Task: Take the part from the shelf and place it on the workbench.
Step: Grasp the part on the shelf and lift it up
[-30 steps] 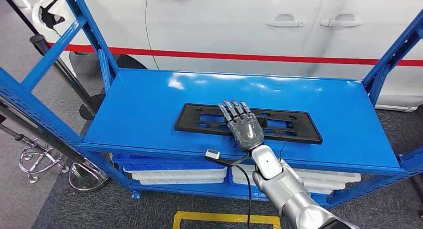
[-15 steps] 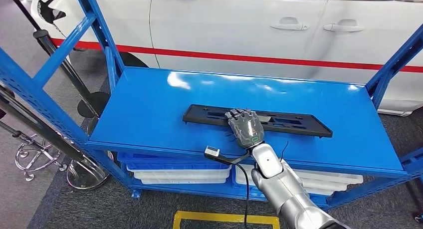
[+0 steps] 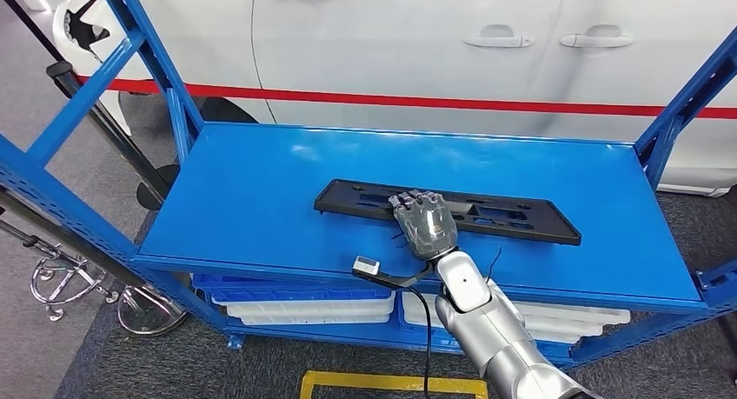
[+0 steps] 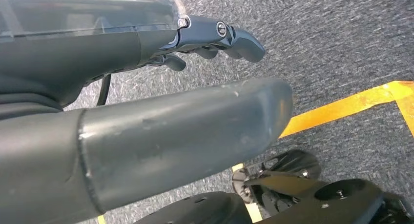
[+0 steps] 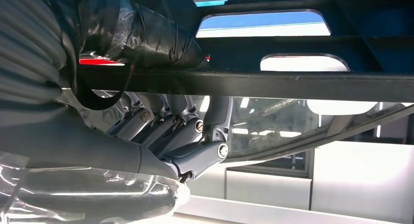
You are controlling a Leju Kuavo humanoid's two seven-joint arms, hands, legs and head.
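Observation:
A long black slotted part (image 3: 513, 218) lies along the middle of the blue shelf board (image 3: 252, 190). My right hand (image 3: 423, 223) grips it near its middle from the front, fingers curled over its near edge. The part looks tipped up off the board. In the right wrist view the part's black bar (image 5: 293, 80) runs between the taped thumb (image 5: 146, 36) and the grey fingers (image 5: 185, 131). My left hand (image 4: 146, 112) hangs over grey carpet with nothing in it, thumb and fingers apart.
A white car (image 3: 391, 51) with a red stripe stands close behind the shelf. Blue slanted uprights (image 3: 139, 43) (image 3: 687, 95) frame both ends. White-and-blue bins (image 3: 304, 303) sit on the lower level. A small camera module on a cable (image 3: 368, 266) hangs at the front edge. Yellow floor tape (image 3: 391, 382) lies below.
My right hand's fingers, flat on the part a second ago, have curled around it, and the part has tipped up from lying flat. The view has shifted slightly.

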